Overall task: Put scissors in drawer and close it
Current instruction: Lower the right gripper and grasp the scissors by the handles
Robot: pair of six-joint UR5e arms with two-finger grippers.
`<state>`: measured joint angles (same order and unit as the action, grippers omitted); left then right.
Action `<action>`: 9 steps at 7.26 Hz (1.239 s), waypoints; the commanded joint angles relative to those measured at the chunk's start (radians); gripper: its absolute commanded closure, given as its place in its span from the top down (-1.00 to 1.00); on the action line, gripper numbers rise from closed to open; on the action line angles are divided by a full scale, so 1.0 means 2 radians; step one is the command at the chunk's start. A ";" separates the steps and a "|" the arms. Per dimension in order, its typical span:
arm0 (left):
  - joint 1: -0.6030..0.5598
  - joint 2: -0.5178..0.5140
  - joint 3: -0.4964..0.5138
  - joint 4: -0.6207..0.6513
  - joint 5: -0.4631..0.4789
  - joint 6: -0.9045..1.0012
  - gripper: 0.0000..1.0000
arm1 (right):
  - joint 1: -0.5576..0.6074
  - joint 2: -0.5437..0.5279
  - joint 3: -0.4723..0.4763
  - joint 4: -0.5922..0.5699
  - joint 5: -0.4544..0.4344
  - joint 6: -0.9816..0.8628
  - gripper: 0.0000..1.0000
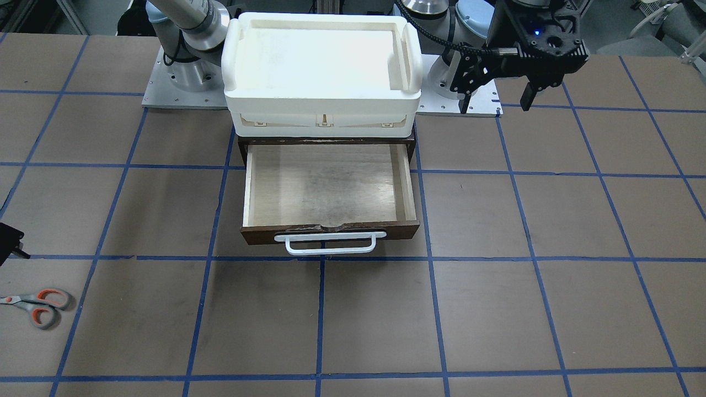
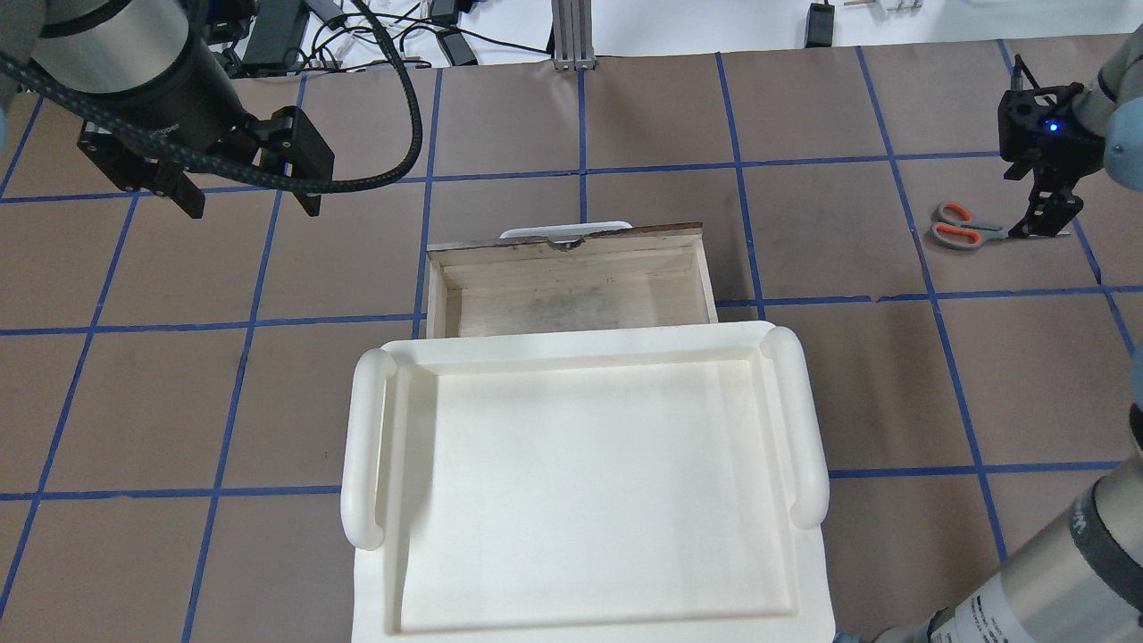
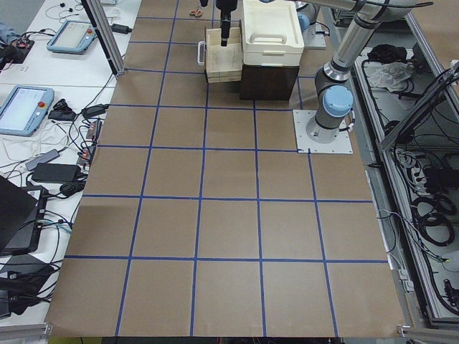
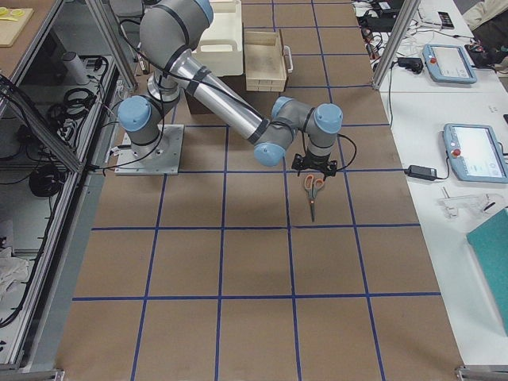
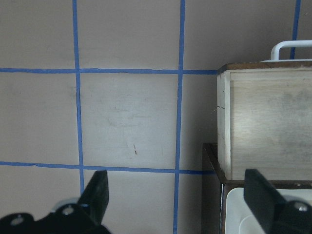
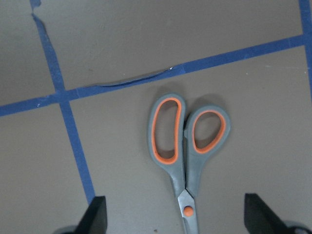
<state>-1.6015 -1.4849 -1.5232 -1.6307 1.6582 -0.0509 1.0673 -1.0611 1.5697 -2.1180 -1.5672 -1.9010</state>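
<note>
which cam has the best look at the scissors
Right wrist-mounted: the scissors lie close below, orange-lined loops and pivot clear, blade tips cut off. Overhead and exterior right show them small, exterior left barely; front-facing crops the blades at its edge; left wrist shows none.

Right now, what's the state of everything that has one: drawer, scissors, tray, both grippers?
drawer: pulled open, empty.
scissors: blades shut, lying flat on the table, not held.
white tray: on top of the drawer unit, empty.
left gripper: open, holding nothing, off to the drawer's side.
right gripper: open, well above the scissors, not shut on them.
</note>
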 commanded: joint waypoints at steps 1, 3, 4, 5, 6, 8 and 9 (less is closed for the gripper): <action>0.000 -0.001 0.000 0.000 0.000 -0.001 1.00 | -0.001 0.020 -0.005 -0.017 -0.001 -0.047 0.99; 0.000 -0.001 0.000 0.001 0.000 -0.001 1.00 | -0.004 0.044 -0.017 -0.031 -0.004 -0.081 0.99; 0.000 -0.001 0.000 0.001 0.000 -0.001 1.00 | -0.006 0.047 -0.016 -0.030 -0.004 -0.096 0.99; 0.000 -0.001 0.000 0.001 0.000 -0.001 1.00 | -0.006 0.048 -0.015 -0.030 -0.005 -0.100 0.98; 0.001 0.000 0.000 0.001 0.000 -0.001 1.00 | -0.008 0.050 -0.011 -0.027 -0.004 -0.122 0.93; 0.000 0.000 0.000 0.001 0.001 -0.001 1.00 | -0.014 0.065 -0.011 -0.031 -0.002 -0.134 0.93; 0.001 0.000 0.000 0.001 0.000 -0.001 1.00 | -0.014 0.067 -0.012 -0.031 -0.003 -0.134 0.93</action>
<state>-1.6010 -1.4851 -1.5232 -1.6291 1.6593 -0.0522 1.0427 -0.9362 1.5469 -2.1785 -1.5728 -2.1646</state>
